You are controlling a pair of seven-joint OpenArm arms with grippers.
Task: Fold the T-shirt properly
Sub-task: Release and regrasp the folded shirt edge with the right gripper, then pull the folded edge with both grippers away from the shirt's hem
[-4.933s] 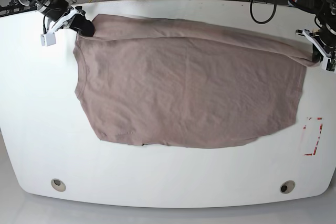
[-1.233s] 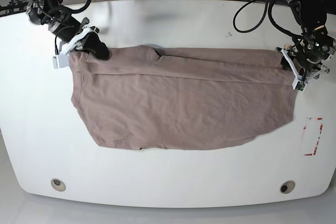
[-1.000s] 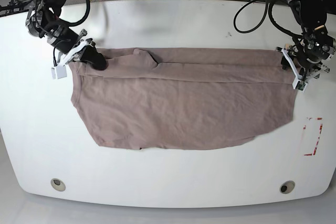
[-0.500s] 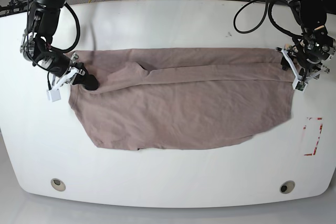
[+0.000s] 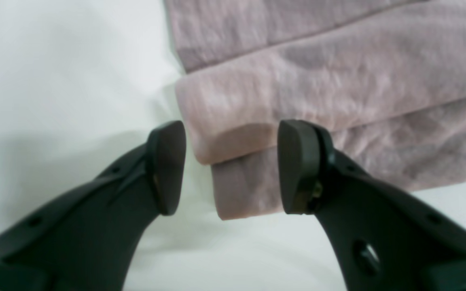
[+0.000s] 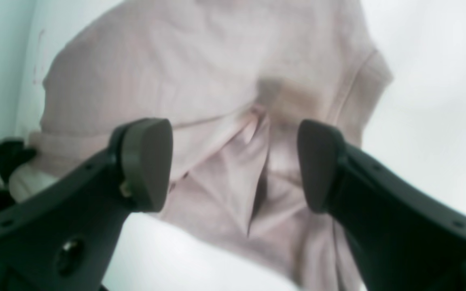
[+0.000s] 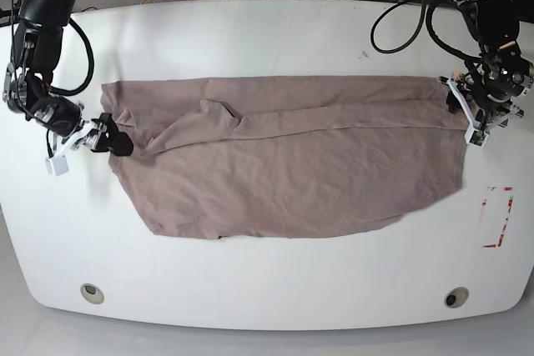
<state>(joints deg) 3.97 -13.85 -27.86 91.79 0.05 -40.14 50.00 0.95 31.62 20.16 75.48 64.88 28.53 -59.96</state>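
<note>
A mauve T-shirt (image 7: 284,156) lies spread across the white surface (image 7: 267,281), its far edge folded over in a long band. The left gripper (image 5: 231,165) straddles a folded corner with jaws apart, while the right gripper (image 6: 235,161) hangs wide open over bunched cloth.

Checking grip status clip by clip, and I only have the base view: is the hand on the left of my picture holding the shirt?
Observer: No. The right wrist view shows the right hand wide open with nothing gripped. The dusty pinkish-brown thin-fabric T-shirt lies beyond it.
Operator: And the hand on the right of my picture?
Observer: The left hand is open too. A folded two-layer corner of the shirt lies between its fingers, with a gap showing beside one finger.
Operator: Is the cloth flat by the right hand?
Observer: No, it is bunched into creases there.
</note>
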